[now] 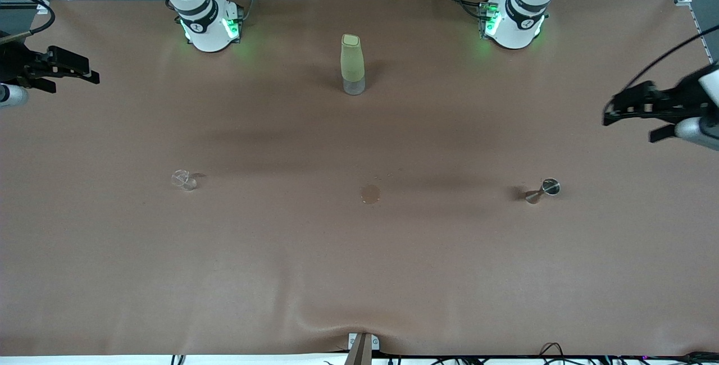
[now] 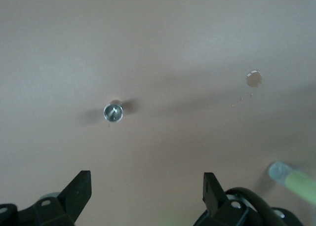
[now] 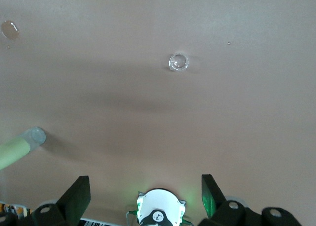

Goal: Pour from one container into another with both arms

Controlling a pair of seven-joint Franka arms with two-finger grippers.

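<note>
Left gripper (image 1: 609, 115): raised over the left arm's end of the table, fingers (image 2: 81, 186) spread wide apart, nothing between them. Arm moving.
Right gripper (image 1: 92, 76): raised over the right arm's end of the table, fingers (image 3: 79, 191) likewise spread apart and empty. Arm waiting.
Metal jigger (image 1: 543, 191): small steel measure standing on the table, below the left gripper and well apart from it; seen from above in the left wrist view (image 2: 113, 112). Untouched.
Clear glass cup (image 1: 183, 179): small transparent vessel on the table toward the right arm's end, well apart from the right gripper; also in the right wrist view (image 3: 178, 62). Untouched.
Green bottle (image 1: 353, 64): tall, pale green with a clear base, upright, between the two arm bases; well apart from both grippers.
Stain (image 1: 370, 194): round wet mark on the brown table cover (image 1: 359, 275), between the cup and the jigger, nearer the front camera than the bottle.
Contents of vessels: cannot tell.
</note>
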